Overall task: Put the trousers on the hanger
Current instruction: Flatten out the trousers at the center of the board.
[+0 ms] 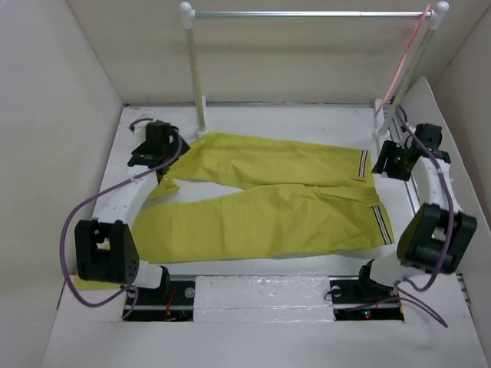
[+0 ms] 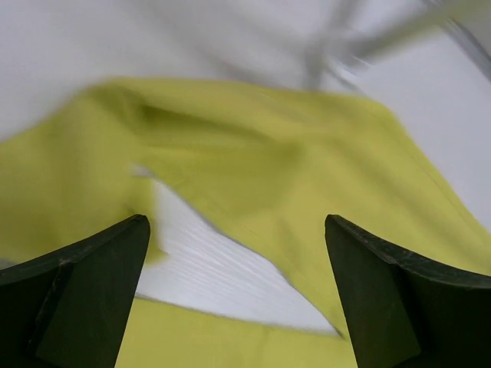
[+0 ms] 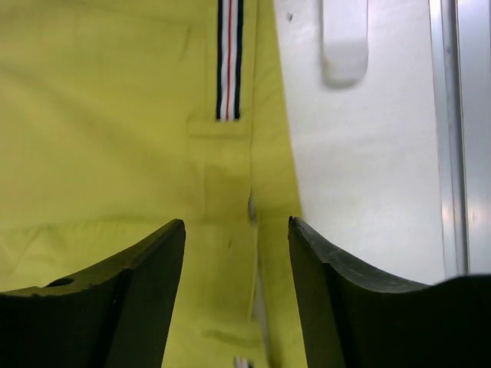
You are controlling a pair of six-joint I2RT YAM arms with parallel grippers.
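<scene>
**Right jaws.** Spread, with nothing between them. They point down over the waistband end of the trousers (image 3: pixel 115 115). A striped tab (image 3: pixel 228 57) lies just ahead of the gap. The cloth's outer edge runs beneath the gap, and bare tabletop (image 3: pixel 360 169) lies just beyond it.

**Left jaws.** Spread, holding nothing. The wrist view is blurred. Below them are yellow cloth and a wedge of white tabletop showing between the two legs.

**Trousers, as laid.** They lie flat on the tabletop, with the long axis running across it from my left to my right. The leg ends lie toward my left arm (image 1: pixel 115 203), parting there in a narrow V. The waistband (image 1: pixel 376 199) lies toward my right arm (image 1: pixel 437 180), and my right jaws are over its far corner.

**Hanger** (image 1: pixel 403 65). Pale pink and thin, it hangs from the right end of the rail (image 1: pixel 307 14). It slants down toward the rack's right post. It sits above and beyond my right jaws and well apart from my left ones.

**Bearing for the coming move (my judgement).** My right arm is the nearer one to both the waistband and the hanger. My left arm is nearer only to the leg ends. The garment lies lengthwise away from the hanger, so its right end is the closest part. I judge that the task has barely begun, as neither pair of jaws has taken hold of the cloth.
</scene>
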